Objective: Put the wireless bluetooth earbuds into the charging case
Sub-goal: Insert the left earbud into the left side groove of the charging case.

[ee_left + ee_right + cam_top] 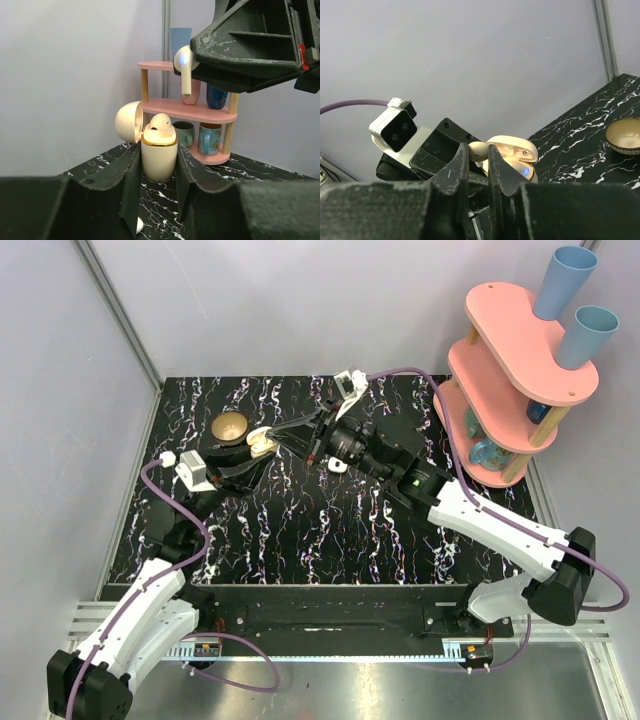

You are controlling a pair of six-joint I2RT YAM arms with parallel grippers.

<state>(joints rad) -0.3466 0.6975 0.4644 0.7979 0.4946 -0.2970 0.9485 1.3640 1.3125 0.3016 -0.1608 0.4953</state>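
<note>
The white charging case (159,162) stands upright with its lid (127,121) open to the left, and my left gripper (157,167) is shut on its body. One cream earbud (161,122) sits in the case's top. My right gripper (476,152) is shut on a second earbud (479,149), held stem down (185,65) just above and to the right of the open case. From above, the left gripper (252,453) holds the case (262,446) and the right gripper (280,434) is at its right side. The case also shows behind the right fingers (517,155).
A brass-coloured bowl (230,426) stands just left of the case from above, and to its right in the right wrist view (625,135). A pink tiered shelf (520,380) with blue cups and mugs stands at the far right. A small white object (139,225) lies under the left finger.
</note>
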